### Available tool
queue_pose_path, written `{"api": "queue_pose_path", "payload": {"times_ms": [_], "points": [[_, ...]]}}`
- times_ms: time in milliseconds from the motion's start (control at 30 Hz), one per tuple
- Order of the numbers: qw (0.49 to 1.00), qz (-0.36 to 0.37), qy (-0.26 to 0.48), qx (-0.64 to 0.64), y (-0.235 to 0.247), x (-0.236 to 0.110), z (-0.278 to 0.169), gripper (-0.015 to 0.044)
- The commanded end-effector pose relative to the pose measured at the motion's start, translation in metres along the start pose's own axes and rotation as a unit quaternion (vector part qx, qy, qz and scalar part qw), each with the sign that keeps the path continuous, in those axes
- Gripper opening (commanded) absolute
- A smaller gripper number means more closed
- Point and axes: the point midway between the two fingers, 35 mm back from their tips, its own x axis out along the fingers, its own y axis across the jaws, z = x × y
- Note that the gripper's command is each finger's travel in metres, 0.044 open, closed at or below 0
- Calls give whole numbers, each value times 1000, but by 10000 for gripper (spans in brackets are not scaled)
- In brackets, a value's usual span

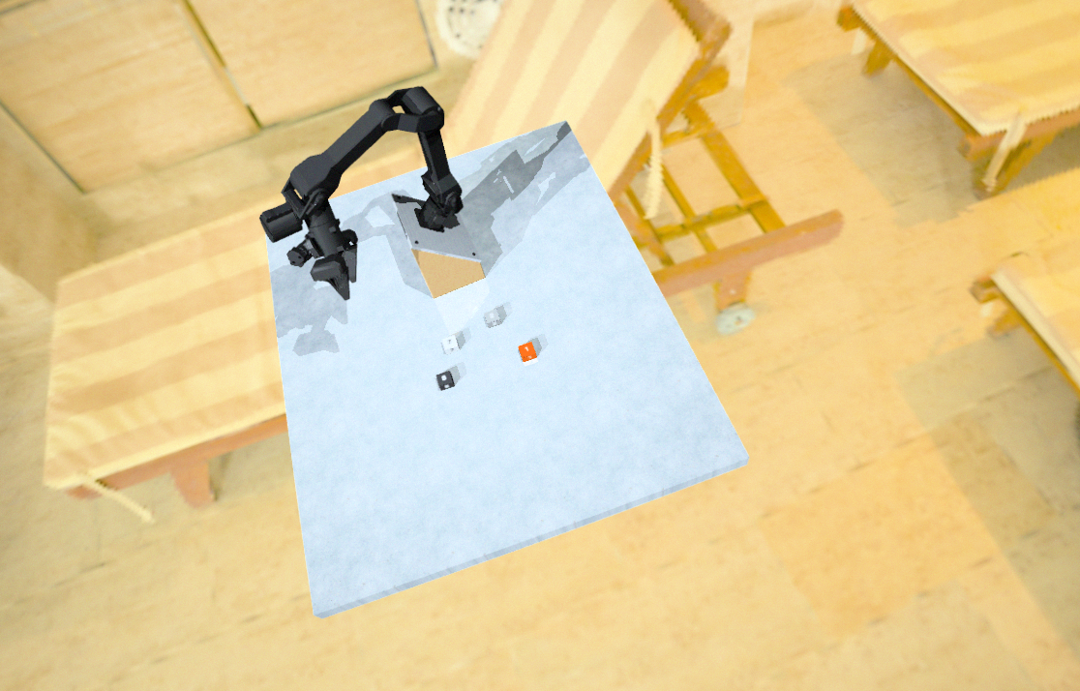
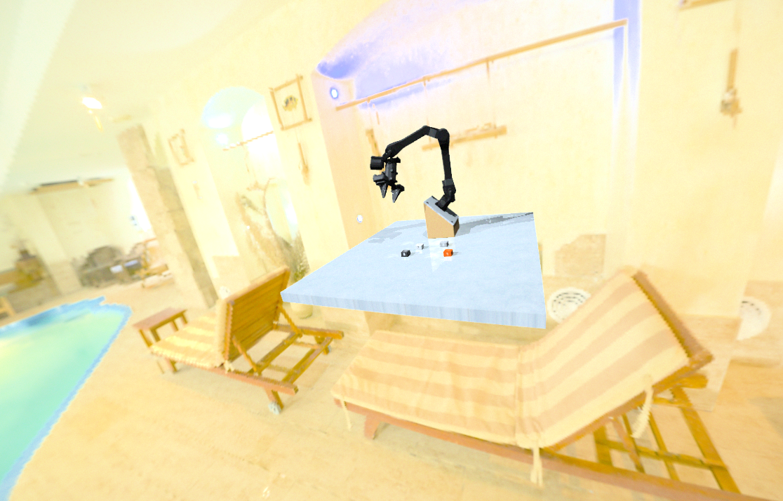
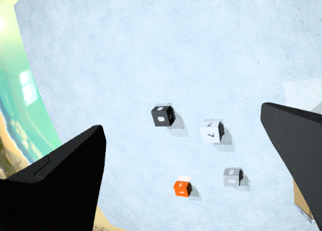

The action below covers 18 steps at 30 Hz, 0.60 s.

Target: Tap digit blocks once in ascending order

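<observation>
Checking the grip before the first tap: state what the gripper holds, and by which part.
Nothing is held. The gripper hangs open above the table, well apart from all four blocks; between its fingers only bare table and the blocks below show.

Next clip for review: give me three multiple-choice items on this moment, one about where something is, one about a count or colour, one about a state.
1. Where is the gripper?
A. Closed around the orange block
B. High above the table, off to the side of the blocks
C. Resting on the table's near edge

2. How many blocks are on the table?
A. Two
B. Six
C. Four

3. What state is the gripper in?
A. Open and holding nothing
B. Shut on a block
C. Shut on nothing

Answers: 1 B, it hangs well clear of the blocks; 2 C, black, white, grey and orange; 3 A, both fingers stand wide apart with only table between.
</observation>
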Motion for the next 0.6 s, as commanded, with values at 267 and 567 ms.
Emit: {"api": "queue_pose_path", "payload": {"times_ms": [267, 567], "points": [[824, -137, 94, -541, 15, 88, -105, 400], [638, -165, 167, -733, 3, 123, -155, 400]]}}
